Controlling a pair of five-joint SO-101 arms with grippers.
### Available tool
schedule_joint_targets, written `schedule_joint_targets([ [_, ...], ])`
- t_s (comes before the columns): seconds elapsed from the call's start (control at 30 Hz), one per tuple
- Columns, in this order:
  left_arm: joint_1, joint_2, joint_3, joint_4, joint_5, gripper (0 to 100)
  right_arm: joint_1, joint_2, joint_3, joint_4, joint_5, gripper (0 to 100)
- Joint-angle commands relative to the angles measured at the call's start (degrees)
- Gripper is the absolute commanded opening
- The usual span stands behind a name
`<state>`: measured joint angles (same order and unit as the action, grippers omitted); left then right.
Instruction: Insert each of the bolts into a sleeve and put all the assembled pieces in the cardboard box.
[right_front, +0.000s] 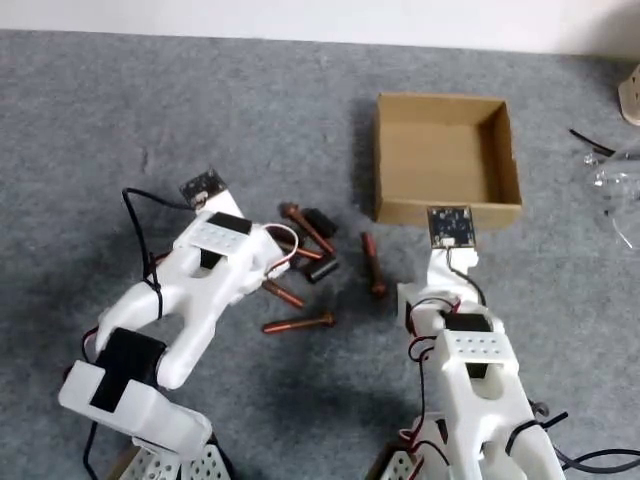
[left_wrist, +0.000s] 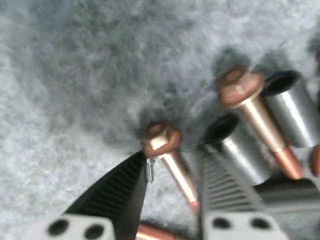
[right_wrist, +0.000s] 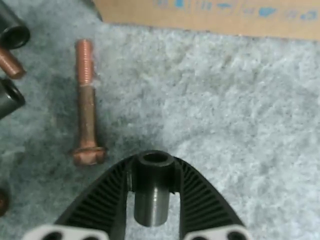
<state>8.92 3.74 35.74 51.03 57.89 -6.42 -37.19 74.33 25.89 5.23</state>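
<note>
In the left wrist view my left gripper (left_wrist: 172, 156) stands open astride a copper bolt (left_wrist: 170, 162) lying on the grey carpet; one finger (left_wrist: 125, 192) touches it just below the head. Beside it lie two dark metal sleeves (left_wrist: 240, 150) and another bolt (left_wrist: 252, 112). My right gripper (right_wrist: 154, 167) is shut on a dark sleeve (right_wrist: 151, 192), bore facing forward, with a bolt (right_wrist: 87, 107) lying next to it. From above, the left arm (right_front: 215, 265) is over the pile of bolts (right_front: 298, 322) and sleeves (right_front: 320, 268), and the right arm (right_front: 470, 350) is in front of the cardboard box (right_front: 445, 212).
The box is open-topped with nothing showing in it, and its front wall (right_wrist: 210, 17) stands just beyond the held sleeve. Clear plastic bits and a black cable (right_front: 605, 165) lie at the right edge. Bare carpet stretches to the far left.
</note>
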Motion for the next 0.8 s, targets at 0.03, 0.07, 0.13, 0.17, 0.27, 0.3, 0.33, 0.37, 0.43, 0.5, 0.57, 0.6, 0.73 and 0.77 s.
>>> schedule_joint_targets([
  [0.03, -2.07, -0.22, 0.84, -1.58, 0.26, 0, -0.48, -1.63, -0.22, -1.80, 0.79, 0.4],
  [0.07, -2.07, -0.31, 0.84, -1.58, 0.26, 1, -0.40, -1.63, -0.22, -1.80, 0.79, 0.4],
  [0.13, -1.89, -0.48, 0.84, -1.41, 0.18, 0, -0.40, -1.63, -0.22, -1.80, 0.79, 0.4],
  [0.17, -1.80, -0.66, 0.84, -1.41, 0.18, 0, -0.40, -1.63, -0.22, -1.80, 0.79, 0.4],
  [0.27, -1.71, -0.84, 0.84, -1.32, 0.09, 0, -0.31, -1.63, -0.13, -1.80, 0.88, 0.4],
  [0.3, -1.71, -0.92, 0.75, -1.32, 0.09, 0, -0.31, -1.63, -0.13, -1.80, 0.88, 0.4],
  [0.33, -1.71, -1.01, 0.31, -1.23, -0.35, 0, -0.31, -1.63, -0.13, -1.80, 0.88, 0.4],
  [0.37, -1.80, -1.45, -0.84, -1.23, -1.93, 0, -0.31, -1.63, -0.13, -1.80, 0.88, 0.4],
  [0.43, -2.15, -3.74, -2.68, 0.70, -6.15, 0, -0.31, -1.63, -0.13, -1.89, 0.88, 0.4],
  [0.5, -2.15, -7.52, -4.62, 5.01, -10.37, 0, -0.31, -1.63, -0.13, -1.89, 0.88, 0.4],
  [0.57, -1.98, -12.18, -5.93, 8.70, -15.91, 0, -0.31, -1.89, -0.04, -1.89, 0.88, 0.4],
  [0.6, -1.80, -14.73, -6.20, 9.85, -19.08, 0, -0.31, -2.07, -0.04, -1.89, 0.88, 0.4],
  [0.73, -2.15, -25.19, -5.85, 12.31, -28.57, 0, -0.22, -2.15, -0.04, -1.80, 0.88, 0.4],
  [0.77, -2.24, -27.74, -5.41, 12.84, -29.80, 0, -0.22, -2.15, -0.04, -1.71, 0.88, 0.4],
])
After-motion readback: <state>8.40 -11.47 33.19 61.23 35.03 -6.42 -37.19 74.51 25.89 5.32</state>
